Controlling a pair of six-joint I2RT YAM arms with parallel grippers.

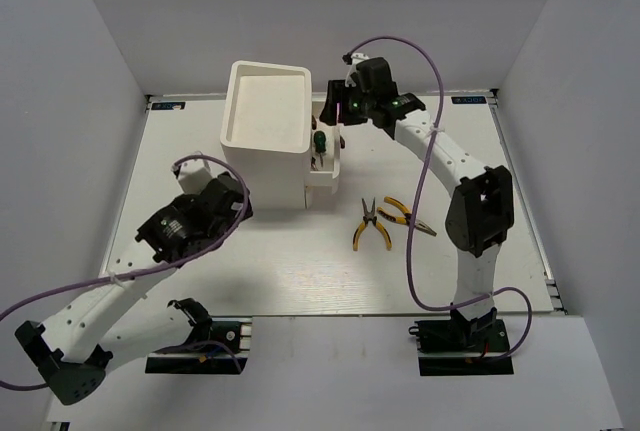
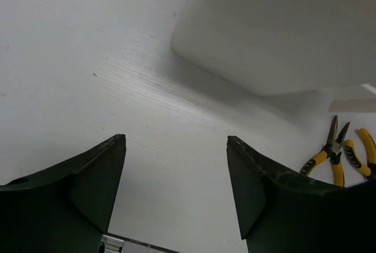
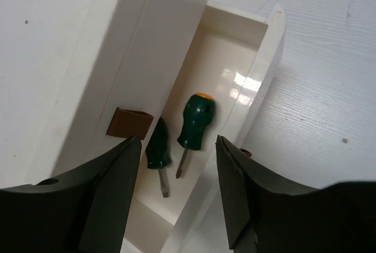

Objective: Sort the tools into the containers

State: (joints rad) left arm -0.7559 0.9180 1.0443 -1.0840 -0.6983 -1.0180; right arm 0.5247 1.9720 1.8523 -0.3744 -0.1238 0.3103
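Here, two stubby green-handled screwdrivers [image 3: 197, 122] lie in the white drawer [image 3: 265, 65] beneath the right end effector [image 3: 177, 142], fingers apart.

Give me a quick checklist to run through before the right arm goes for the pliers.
1. Right gripper open and empty: ok.
2. Left gripper open, empty, clear of the pliers' area: ok.
3. Both green screwdrivers lying inside the open drawer: ok.
4. Pliers lying on the table, apart from the cabinet: ok.
5. The two pliers separated enough to grip one alone: cannot tell, since their handles lie very close together.
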